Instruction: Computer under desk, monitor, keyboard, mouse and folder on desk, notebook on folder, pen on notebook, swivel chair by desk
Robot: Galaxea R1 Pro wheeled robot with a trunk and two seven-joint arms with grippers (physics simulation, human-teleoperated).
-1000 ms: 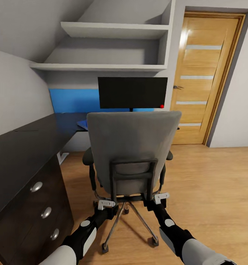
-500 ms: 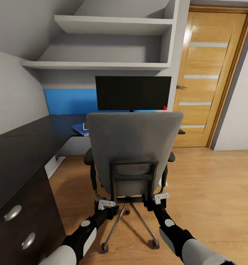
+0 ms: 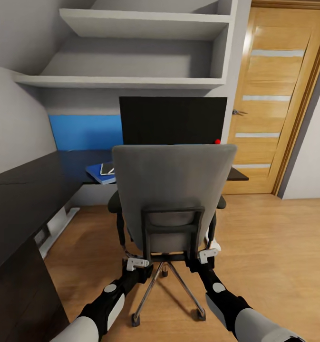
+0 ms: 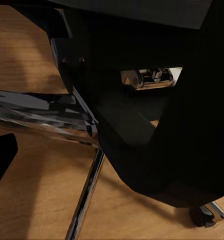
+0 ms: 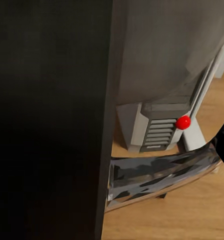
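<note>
The left hand (image 3: 137,262) sits low at the rear of the swivel chair (image 3: 171,190), pressed to the left end of the black bracket under the backrest; its fingers are hidden against the frame, so I cannot tell whether it is clenched or released. The right hand (image 3: 207,255) is at the right end of the same bracket, and there too I cannot tell how its fingers stand. Both dark forearms reach forward from the near edge of the head view, one on each side of the chrome star base.

The left wrist view looks at the dark underside of the chair with a chrome leg (image 4: 87,197) crossing the wooden floor (image 4: 37,200). The right wrist view looks past a dark surface to the computer (image 5: 159,125), a pale grey tower with a red dot, standing on the floor beyond the chair.

The chair faces away, toward the worktop (image 3: 41,175), whose glossy black top runs along the left wall and turns across the far wall. The monitor (image 3: 173,119) stands on the far part, directly behind the backrest, red dot at its lower right corner. The folder (image 3: 99,174), bright blue, lies on the worktop just left of the chair back, with a dark flat item on it that I cannot identify. Grey shelves (image 3: 131,52) hang above, and a wooden door (image 3: 278,104) stands at the far right.
</note>
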